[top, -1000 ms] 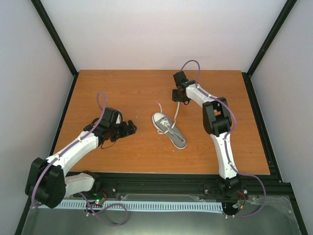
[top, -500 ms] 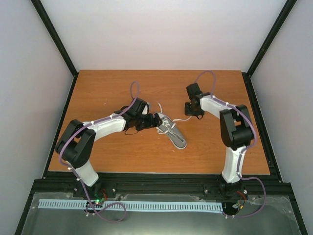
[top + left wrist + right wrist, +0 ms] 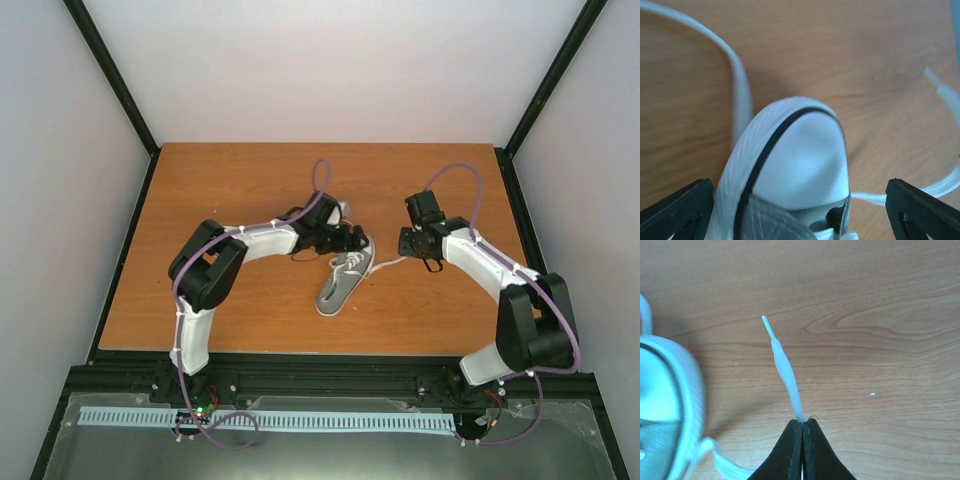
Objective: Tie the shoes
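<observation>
The grey shoe (image 3: 342, 282) lies on the wooden table (image 3: 230, 180), its white toe cap (image 3: 800, 160) pointing to the far side and its heel toward the near edge. My left gripper (image 3: 352, 241) is open, and the toe cap sits between its two black fingers (image 3: 677, 210) without touching either one. My right gripper (image 3: 413, 243) is to the right of the shoe and shut on a white lace (image 3: 785, 367) close to its tip. That lace (image 3: 390, 263) runs back to the shoe (image 3: 665, 405). Another lace (image 3: 740, 95) loops past the toe.
The black frame rail (image 3: 330, 375) runs along the near edge of the table. White walls and black posts enclose the back and both sides. My left arm (image 3: 255, 240) stretches across the table's middle.
My left arm swept right until its open gripper reached the toe. My right gripper closed on the lace and pulled it toward the near right. The shoe swung round, its heel now nearer.
</observation>
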`<act>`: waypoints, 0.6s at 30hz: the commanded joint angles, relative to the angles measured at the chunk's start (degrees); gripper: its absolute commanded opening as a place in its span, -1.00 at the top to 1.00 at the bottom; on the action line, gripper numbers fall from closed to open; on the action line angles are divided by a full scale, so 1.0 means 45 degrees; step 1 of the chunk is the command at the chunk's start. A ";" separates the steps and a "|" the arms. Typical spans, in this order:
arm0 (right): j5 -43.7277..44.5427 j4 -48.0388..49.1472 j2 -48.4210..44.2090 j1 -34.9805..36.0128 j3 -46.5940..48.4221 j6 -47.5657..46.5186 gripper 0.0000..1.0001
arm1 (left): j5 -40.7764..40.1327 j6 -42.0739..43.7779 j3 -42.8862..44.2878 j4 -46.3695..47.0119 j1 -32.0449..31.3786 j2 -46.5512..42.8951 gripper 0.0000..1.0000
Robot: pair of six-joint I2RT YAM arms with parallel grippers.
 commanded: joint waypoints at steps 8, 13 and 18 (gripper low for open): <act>0.0317 -0.0113 -0.1379 -0.0208 -0.0612 0.0339 0.94 | -0.1863 0.1565 0.1129 -0.1711 -0.1417 -0.0497 -0.92; -0.0033 0.0394 -0.1285 -0.0230 -0.1015 0.0805 0.94 | -0.3958 0.2592 0.2490 -0.3690 -0.1414 -0.0395 -0.89; 0.0096 0.0891 -0.2000 -0.0230 -0.1689 0.1607 0.94 | -0.3808 0.2468 0.4610 -0.4744 -0.1432 0.1419 -0.60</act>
